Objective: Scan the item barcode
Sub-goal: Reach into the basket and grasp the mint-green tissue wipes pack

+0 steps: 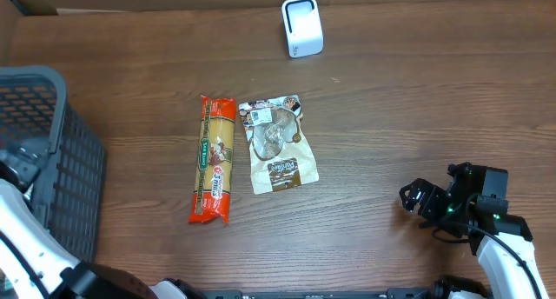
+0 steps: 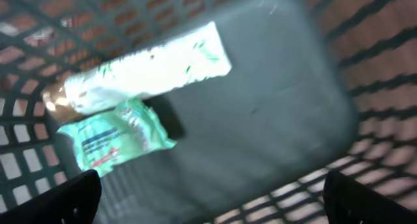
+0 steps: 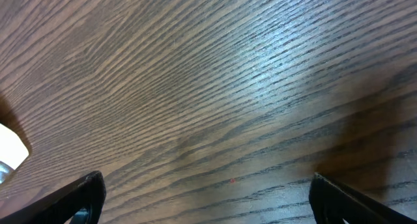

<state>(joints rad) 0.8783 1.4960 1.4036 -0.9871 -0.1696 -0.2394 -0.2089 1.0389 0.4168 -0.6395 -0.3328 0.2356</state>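
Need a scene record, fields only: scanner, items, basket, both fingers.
scanner: white, upright, far side of table
pasta pack: red, flat, mid-table
pouch: flat, just right of the pack
basket: dark mesh, left edge
basket contents: white tube, teal packet
left fingers: open, over basket interior, empty
right fingers: open, over bare wood, empty

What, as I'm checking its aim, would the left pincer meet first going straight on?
Probably the basket's bare grey floor; the tube and packet lie left of that line, though depth is unclear.
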